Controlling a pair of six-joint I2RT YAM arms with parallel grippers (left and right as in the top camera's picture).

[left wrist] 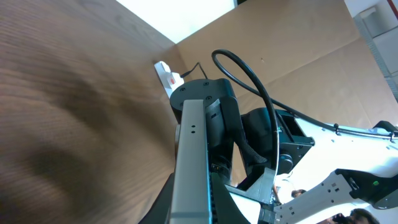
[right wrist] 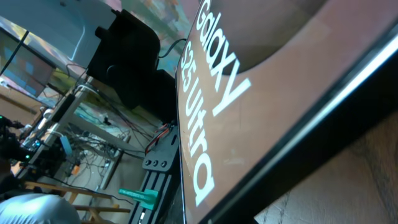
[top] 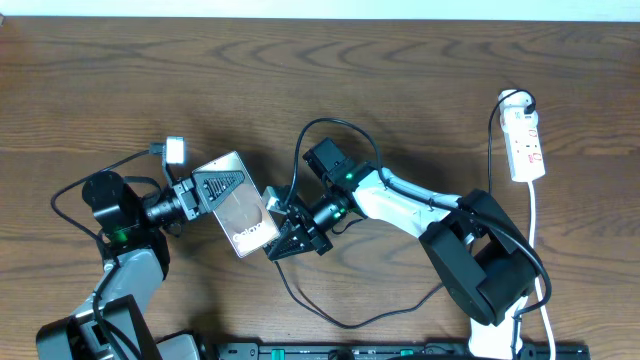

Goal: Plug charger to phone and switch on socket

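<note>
My left gripper (top: 215,188) is shut on the phone (top: 245,215) and holds it grey glossy face up, left of the table's middle. In the left wrist view the phone's edge (left wrist: 191,155) runs up between my fingers. My right gripper (top: 283,240) is at the phone's lower right end and looks shut on the end of the charger (top: 340,324). The plug tip is hidden. The thin black cable trails from the gripper toward the front edge. About half of the right wrist view is filled by the phone's face (right wrist: 249,93) with white lettering. The white socket (top: 526,140) lies at the far right and also shows in the left wrist view (left wrist: 166,73).
The socket's white cord (top: 533,215) runs down the right side toward the front. The right arm's body (top: 480,255) takes up the front right. A black rail (top: 380,350) lies along the front edge. Bare wood lies across the back.
</note>
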